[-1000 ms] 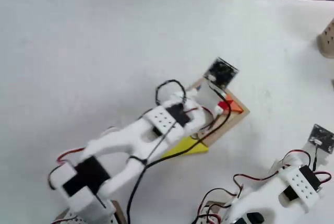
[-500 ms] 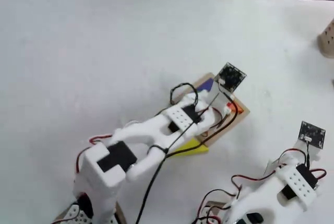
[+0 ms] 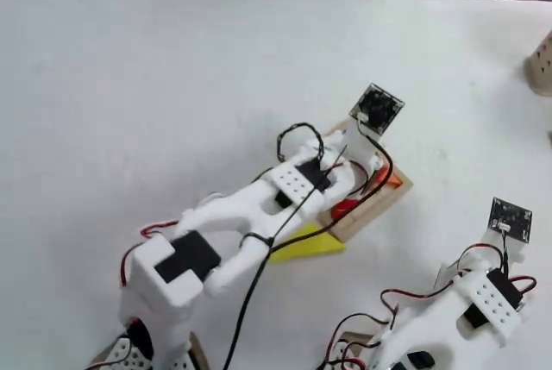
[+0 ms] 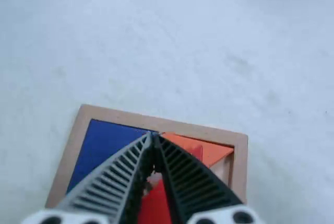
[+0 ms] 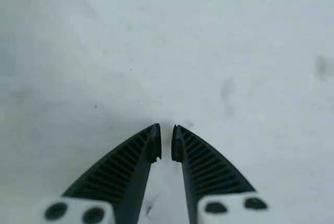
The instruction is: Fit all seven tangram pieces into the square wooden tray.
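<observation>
Loads of bare tabletop (image 3: 172, 85) all round the wooden tray (image 4: 167, 126), which sits right under the left pincer (image 4: 153, 141), clenched tip to tip over the blue piece (image 4: 99, 145), orange piece (image 4: 209, 151) and red piece (image 4: 155, 207) inside. The yellow piece (image 3: 310, 242) lies outside, just beside the tray's edge, and from above the arm hides part of it and most of the tray. The right pincer (image 5: 166, 143) hangs well apart over bare tabletop, nearly closed on nothing.

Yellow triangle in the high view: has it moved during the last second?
No. The yellow triangle stays at the same place against the near edge of the wooden tray, outside it.
</observation>
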Tool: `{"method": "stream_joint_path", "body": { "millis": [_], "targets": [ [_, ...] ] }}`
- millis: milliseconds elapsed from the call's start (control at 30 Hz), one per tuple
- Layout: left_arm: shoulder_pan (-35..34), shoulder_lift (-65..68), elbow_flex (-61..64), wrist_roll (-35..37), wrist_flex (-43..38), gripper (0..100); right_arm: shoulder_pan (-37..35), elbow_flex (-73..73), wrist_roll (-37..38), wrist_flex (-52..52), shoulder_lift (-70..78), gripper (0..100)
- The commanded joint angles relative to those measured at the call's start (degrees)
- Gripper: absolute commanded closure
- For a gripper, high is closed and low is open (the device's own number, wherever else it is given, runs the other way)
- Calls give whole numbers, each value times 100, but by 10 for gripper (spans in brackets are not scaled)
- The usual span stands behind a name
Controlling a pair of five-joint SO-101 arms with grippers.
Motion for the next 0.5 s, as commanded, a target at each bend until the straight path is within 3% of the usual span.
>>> {"method": "stream_joint_path", "body": {
  "millis": [0, 467],
  "targets": [
    [-154, 312, -870, 70, 97, 976, -40, -26, 79, 40, -198, 961],
    [101, 708, -1292, 26, 2004, 976, -40, -18, 79, 40, -198, 961]
  ]
}}
